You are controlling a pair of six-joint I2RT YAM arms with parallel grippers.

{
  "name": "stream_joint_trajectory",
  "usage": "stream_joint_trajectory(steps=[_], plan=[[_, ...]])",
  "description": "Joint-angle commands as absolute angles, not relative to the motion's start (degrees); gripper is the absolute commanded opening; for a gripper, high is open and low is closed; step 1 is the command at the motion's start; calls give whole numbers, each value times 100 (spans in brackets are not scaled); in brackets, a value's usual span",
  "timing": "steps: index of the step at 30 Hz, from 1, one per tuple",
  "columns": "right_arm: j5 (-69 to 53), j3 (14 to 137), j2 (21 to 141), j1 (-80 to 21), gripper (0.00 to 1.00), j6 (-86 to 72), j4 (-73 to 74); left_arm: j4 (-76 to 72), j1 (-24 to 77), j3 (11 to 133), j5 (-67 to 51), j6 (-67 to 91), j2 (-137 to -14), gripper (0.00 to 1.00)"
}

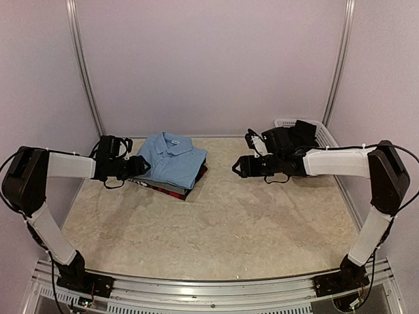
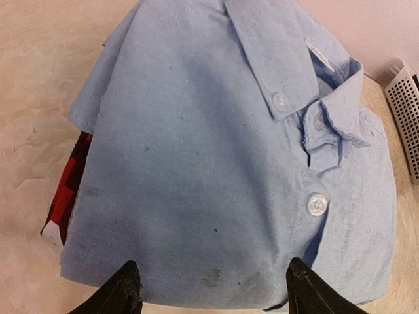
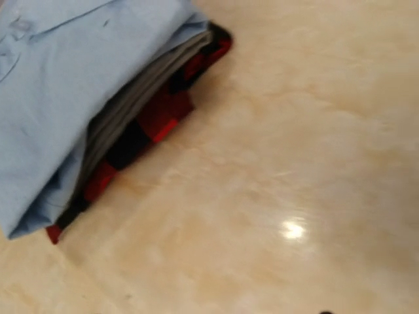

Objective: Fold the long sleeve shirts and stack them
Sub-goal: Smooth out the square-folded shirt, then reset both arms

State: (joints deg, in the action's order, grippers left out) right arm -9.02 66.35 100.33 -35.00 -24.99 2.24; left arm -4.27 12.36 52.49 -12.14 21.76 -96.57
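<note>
While both arms reach in over the counter (image 1: 216,229) from the near edge, neither grips anything.

Left arm (image 1: 69,165) comes in from the left. Left jaws are wide. In the wrist view the fingertips (image 2: 124,291) sit spread at the edge of the stack facing them. Cannot tell if they touch the cloth.

Right arm (image 1: 334,162) comes in from the right at about the same depth. Right jaws look parted in the top view, with nothing between them. They are well apart from the stack, with bare counter between. Its own fingers barely show in the right wrist view.

All three shirts are folded in one stack, left of centre, toward the far side of the counter:
- Top: light blue shirt (image 1: 171,158), collar at the far end, collar and front buttons showing.
- Middle: grey shirt (image 3: 137,91), only its folded edge shows.
- Bottom: red-and-black plaid shirt (image 3: 160,114), flat on the counter, poking out past the blue one on the near and right sides.

White mesh basket (image 1: 325,134) sits in the far right corner, behind the right arm.
</note>
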Motion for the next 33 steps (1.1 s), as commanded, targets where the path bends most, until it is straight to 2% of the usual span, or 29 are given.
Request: stream_joint_trajectory(steps=[1,8,11,12,13,14,16,19,33], plan=[[-340,6483,9322,-3380,68,-2187,697,-605,1299,5142,-914,2200,-9086,72],[498,6267,8380,-3082,73,-1824,1424,-685,1442,4770,152,2336,-7796,76],[766,6200,8010,-2990,82,-1602,1595,-646,1647,4741,787,2251,-7324,79],[879,6197,7908,-2976,86,-1513,1625,-630,1720,4738,976,2211,-7106,84],[975,6196,7812,-2970,89,-1446,1656,-609,1771,4742,1127,2180,-6982,95],[1062,6184,7696,-2963,92,-1380,1660,-588,1795,4739,1246,2158,-6824,98],[1180,6162,7523,-2925,97,-1278,1638,-528,1806,4732,1360,2158,-6548,99],[1186,6163,7369,-2874,99,-1153,1609,-425,1840,4768,1353,2157,-6268,99],[1111,5458,6602,-2876,100,-948,954,-1002,2515,4180,2025,1619,-5463,99]])
